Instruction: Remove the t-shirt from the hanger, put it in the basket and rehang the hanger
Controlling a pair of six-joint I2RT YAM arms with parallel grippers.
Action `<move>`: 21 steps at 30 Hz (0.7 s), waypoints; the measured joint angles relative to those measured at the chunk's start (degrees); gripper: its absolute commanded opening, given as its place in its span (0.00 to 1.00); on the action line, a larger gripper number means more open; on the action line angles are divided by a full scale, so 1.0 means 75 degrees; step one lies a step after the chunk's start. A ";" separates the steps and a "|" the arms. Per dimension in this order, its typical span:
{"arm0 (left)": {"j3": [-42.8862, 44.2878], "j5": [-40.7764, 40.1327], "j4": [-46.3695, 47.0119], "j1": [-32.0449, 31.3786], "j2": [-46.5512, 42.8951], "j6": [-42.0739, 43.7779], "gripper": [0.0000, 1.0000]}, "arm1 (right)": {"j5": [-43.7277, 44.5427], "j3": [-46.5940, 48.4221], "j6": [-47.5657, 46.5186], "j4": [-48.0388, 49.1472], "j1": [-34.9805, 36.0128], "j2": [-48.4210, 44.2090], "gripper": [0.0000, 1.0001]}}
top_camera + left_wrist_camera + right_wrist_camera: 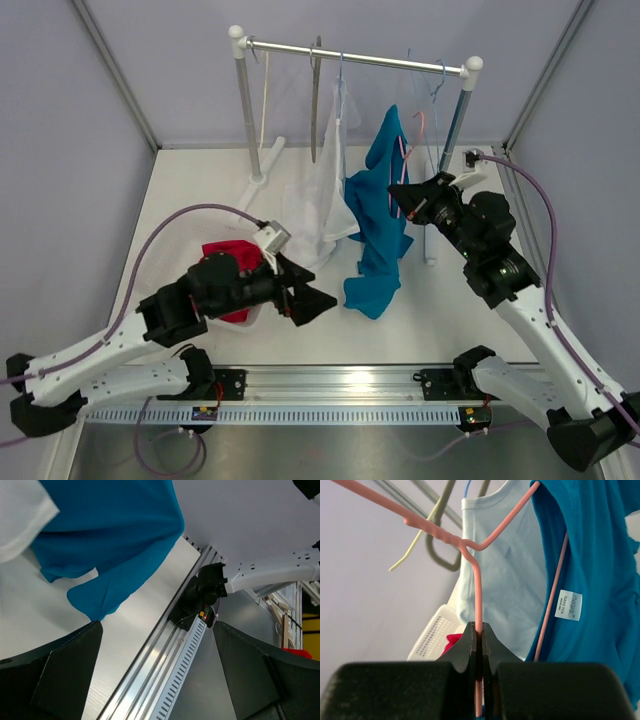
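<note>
A teal-blue t-shirt (pixel 378 225) hangs off a pink wire hanger (pixel 405 148), away from the rack, its lower edge trailing down towards the table. My right gripper (pixel 400 195) is shut on the hanger. In the right wrist view the jaws pinch the pink hanger (pixel 479 600) on its straight stem just below the neck, at the right gripper (pixel 479 630). The t-shirt (pixel 597 555) drapes from the hanger's right shoulder, its label showing. My left gripper (pixel 312 300) stands open and holds nothing, raised beside the shirt's bottom edge. From the left wrist, the t-shirt (pixel 110 530) sits above the left gripper (pixel 156 625).
A metal clothes rack (pixel 350 55) at the back carries a white shirt (pixel 322 205) and other hangers (pixel 316 95). A white basket (pixel 262 300) with a red garment (pixel 228 258) sits behind my left arm. The mounting rail (pixel 330 380) runs along the near edge.
</note>
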 measured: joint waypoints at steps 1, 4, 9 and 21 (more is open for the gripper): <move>0.0169 -0.0306 0.0041 -0.0516 0.0318 0.0029 0.99 | 0.0026 -0.0236 0.0076 0.0009 0.0076 -0.0329 0.00; 0.0638 -0.1107 0.0160 -0.1539 0.1300 0.0169 0.99 | 0.0026 -0.0711 0.0248 -0.0029 0.0245 -0.1099 0.00; 0.1346 -0.2244 0.0289 -0.2646 0.2798 0.0595 0.99 | 0.0015 -0.0839 0.0344 -0.0210 0.0289 -0.1711 0.00; 0.2390 -0.3217 0.0659 -0.3453 0.4838 0.1349 0.99 | -0.0530 -0.0886 0.0513 -0.0315 0.0297 -0.2133 0.00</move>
